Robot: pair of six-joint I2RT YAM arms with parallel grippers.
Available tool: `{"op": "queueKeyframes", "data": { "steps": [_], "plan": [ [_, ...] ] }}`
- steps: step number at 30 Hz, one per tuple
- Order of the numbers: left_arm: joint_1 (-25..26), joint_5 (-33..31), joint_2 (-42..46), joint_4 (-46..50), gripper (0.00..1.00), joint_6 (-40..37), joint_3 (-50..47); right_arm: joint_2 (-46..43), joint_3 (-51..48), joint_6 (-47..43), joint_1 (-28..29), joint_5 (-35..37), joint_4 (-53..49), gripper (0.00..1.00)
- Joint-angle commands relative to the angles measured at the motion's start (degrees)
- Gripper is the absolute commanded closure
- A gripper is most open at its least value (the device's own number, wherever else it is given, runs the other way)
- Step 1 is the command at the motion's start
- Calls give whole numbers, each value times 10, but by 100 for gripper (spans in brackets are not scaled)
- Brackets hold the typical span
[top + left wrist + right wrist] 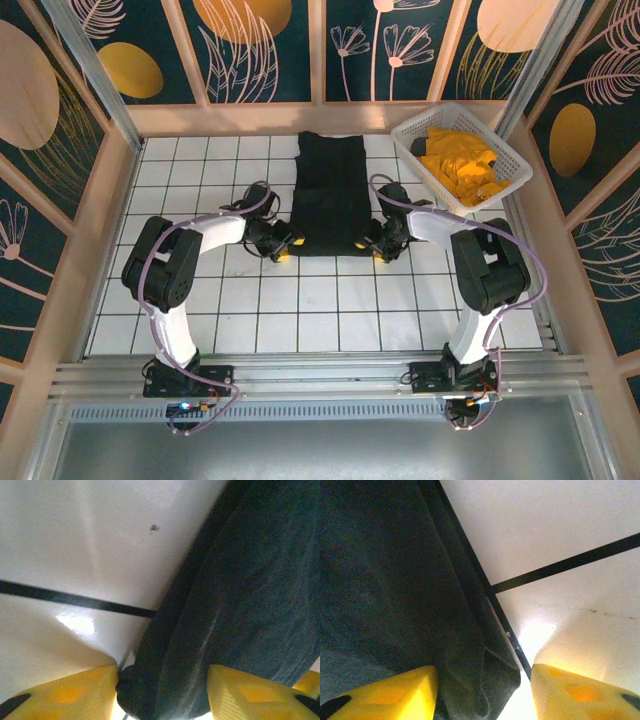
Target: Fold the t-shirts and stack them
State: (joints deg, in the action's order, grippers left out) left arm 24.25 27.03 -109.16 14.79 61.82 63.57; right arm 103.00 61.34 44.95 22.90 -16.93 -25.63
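The black t-shirt (pixel 330 190) lies on the table (pixel 300 300) at far centre, as a narrow strip. We see the left gripper (pixel 283 245) closing on its near-left corner. The right gripper (pixel 372 245) has cloth between its fingers, but we cannot tell if it is clamped. We judge the lengthwise folds done and the crosswise fold left. The orange-yellow t-shirts (pixel 462 165) wait in the basket (pixel 505 150).

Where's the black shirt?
In the top view, the black shirt lies at the middle back of the table, left of the basket, with the left claw and right claw at its near corners.
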Motion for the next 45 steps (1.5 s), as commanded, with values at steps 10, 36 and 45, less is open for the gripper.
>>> {"op": "queueKeyframes", "data": {
  "steps": [10,36,45],
  "plan": [
    [13,-17,-34,-24,100,6,34,13,37,49,5,23,0,100],
    [16,29,264,140,100,-7,-26,-222,32,51,71,16,-188,100],
    [-39,34,210,92,100,60,76,-111,227,66,26,9,-182,100]
  ]
}}
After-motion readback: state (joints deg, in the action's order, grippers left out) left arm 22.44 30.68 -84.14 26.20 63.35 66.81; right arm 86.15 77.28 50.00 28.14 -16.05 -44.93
